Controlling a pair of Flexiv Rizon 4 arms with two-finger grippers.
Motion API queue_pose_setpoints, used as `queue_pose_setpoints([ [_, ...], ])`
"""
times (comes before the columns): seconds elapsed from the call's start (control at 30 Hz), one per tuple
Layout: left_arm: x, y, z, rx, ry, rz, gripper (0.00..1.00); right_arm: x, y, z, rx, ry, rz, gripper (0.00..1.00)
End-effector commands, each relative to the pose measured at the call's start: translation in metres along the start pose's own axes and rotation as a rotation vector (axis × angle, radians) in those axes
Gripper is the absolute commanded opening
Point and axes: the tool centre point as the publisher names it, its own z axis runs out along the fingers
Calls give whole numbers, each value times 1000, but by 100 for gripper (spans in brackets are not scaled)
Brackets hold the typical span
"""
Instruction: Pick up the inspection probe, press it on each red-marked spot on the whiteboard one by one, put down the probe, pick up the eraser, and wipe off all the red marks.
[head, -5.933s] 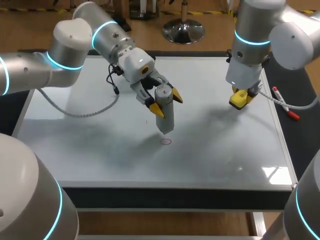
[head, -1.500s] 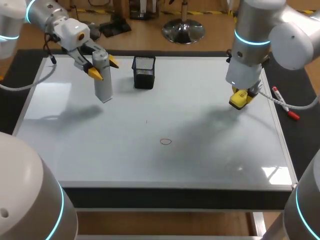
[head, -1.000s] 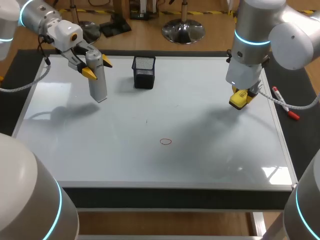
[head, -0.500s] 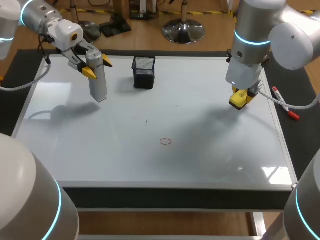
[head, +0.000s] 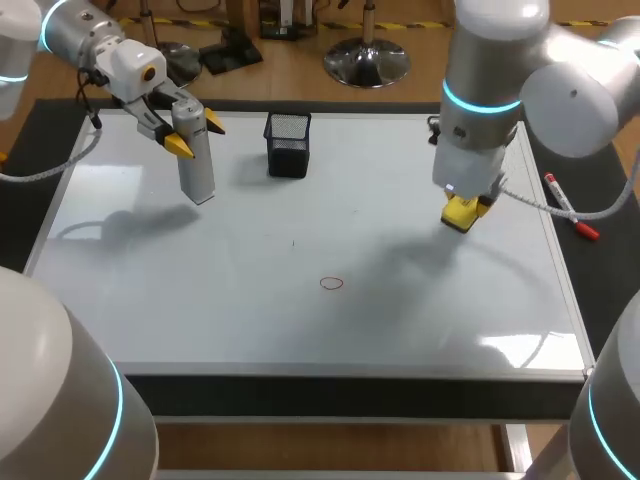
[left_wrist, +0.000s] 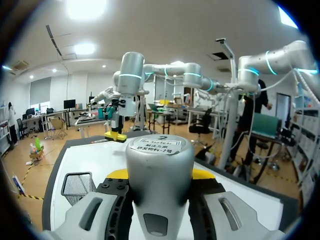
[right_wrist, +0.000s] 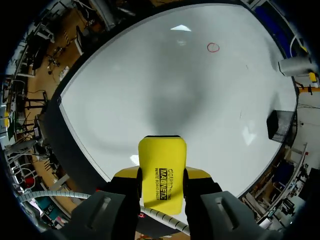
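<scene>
My left gripper (head: 190, 133) is shut on the grey cylindrical inspection probe (head: 196, 165), held tilted above the whiteboard's (head: 450, 320) far left part. In the left wrist view the probe (left_wrist: 159, 165) fills the gap between the yellow fingertips. A small red circle mark (head: 331, 283) lies near the board's middle, towards the front. My right gripper (head: 462, 210) is shut on the yellow eraser (head: 462, 213) above the board's right side. In the right wrist view the eraser (right_wrist: 161, 175) sticks out ahead of the fingers, with the red mark (right_wrist: 213, 47) far ahead.
A black mesh cup (head: 288, 143) stands at the back of the board, just right of the probe. A red-capped marker (head: 570, 212) lies on the dark strip past the board's right edge.
My right arm has shifted left and a little forward with the eraser. The left arm and the probe have moved from over the board's middle to its far left.
</scene>
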Motion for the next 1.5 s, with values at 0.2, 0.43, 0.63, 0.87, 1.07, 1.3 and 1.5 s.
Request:
queue_pose_setpoints([
  [0.2,-1,0,-2,1,5,1,0,12,67,-14,44,-51,-88,0],
  [0.43,-1,0,-2,1,5,1,0,6,117,-18,24,-54,-189,0],
  [0.63,-1,0,-2,1,5,1,0,-7,157,-20,55,-38,-297,0],
  [0.87,-1,0,-2,1,5,1,0,-31,196,-14,29,-53,-418,0],
  [1.07,-1,0,-2,1,5,1,0,-53,217,-6,6,-65,-493,0],
  [1.3,-1,0,-2,1,5,1,0,-79,234,4,-23,-78,-577,0],
  [1.5,-1,0,-2,1,5,1,0,-99,249,13,-39,-66,-645,0],
])
